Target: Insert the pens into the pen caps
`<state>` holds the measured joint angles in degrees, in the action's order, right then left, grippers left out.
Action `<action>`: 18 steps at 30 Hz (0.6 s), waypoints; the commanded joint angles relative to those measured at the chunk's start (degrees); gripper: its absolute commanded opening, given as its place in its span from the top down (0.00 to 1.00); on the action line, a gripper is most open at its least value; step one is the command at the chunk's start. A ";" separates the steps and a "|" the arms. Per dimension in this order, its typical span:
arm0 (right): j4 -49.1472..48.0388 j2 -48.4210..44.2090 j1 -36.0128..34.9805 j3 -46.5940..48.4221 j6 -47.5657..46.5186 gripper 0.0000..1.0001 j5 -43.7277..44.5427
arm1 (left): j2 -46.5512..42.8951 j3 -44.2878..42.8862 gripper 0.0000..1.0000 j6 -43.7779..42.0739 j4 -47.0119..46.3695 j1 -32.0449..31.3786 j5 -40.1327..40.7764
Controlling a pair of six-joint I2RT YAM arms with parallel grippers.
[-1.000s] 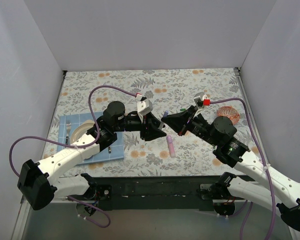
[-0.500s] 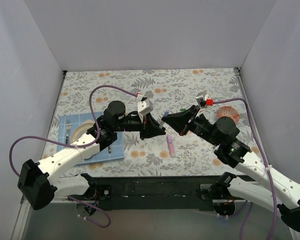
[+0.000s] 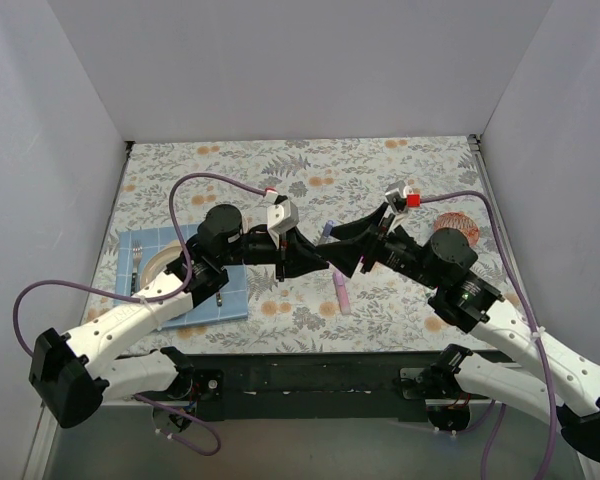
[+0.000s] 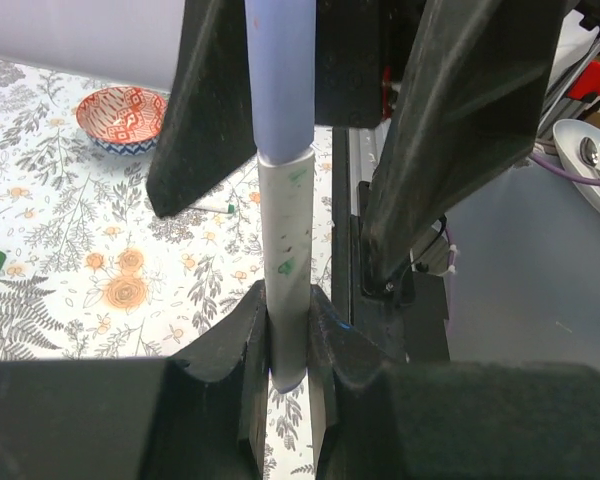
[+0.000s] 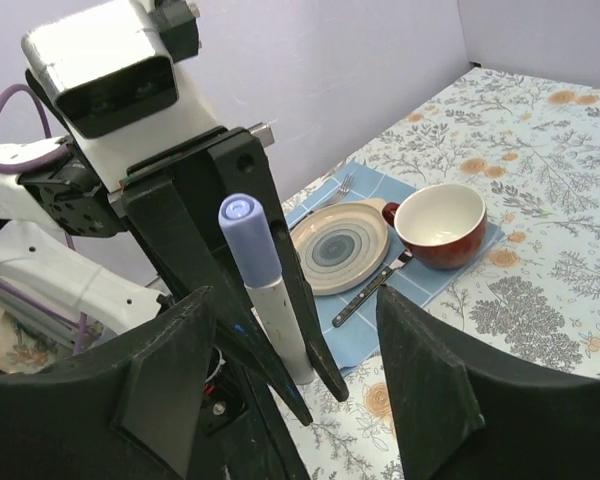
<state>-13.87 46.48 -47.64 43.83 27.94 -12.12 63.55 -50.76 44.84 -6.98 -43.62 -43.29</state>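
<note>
Left end effector [image 4: 290, 312]: pinching slim white marker pen barrel [image 4: 285, 230] upright, steadying it for capping. Right end effector [image 5: 292, 320]: spread, flanking lilac plastic cap [image 4: 280, 70] seated on top.

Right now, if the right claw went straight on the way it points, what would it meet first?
Probably the slim white pen with its lilac cap, gripped by the left claw: it stands dead ahead of the open right claw, though depth is uncertain.

No writing, brand, number or sign can be read on the pen [image 4: 286, 250] or anything else.
</note>
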 commanded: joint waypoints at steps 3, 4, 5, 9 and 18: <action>0.50 1.15 0.00 6.78 -1.05 0.27 3.06 | -3.34 1.81 1.00 -1.77 -1.46 -0.07 0.40; 1.03 1.59 -0.09 8.10 -1.83 0.27 3.33 | -3.34 1.72 1.00 -1.86 -1.37 -0.07 0.40; 1.21 1.95 -0.09 8.72 -2.19 0.27 3.16 | -3.26 1.72 1.00 -1.86 -0.93 -0.07 0.57; 1.38 4.49 -0.09 11.36 -3.33 0.27 1.75 | -2.29 1.54 1.00 -1.16 -0.84 -0.07 0.84; -0.81 5.11 -0.09 10.66 -3.07 0.33 1.75 | -1.77 1.02 1.00 -0.81 -0.49 -0.07 1.45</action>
<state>-11.94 52.07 -47.64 53.10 25.50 -10.63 61.82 -49.21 44.36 -7.77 -43.62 -42.61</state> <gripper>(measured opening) 0.686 0.143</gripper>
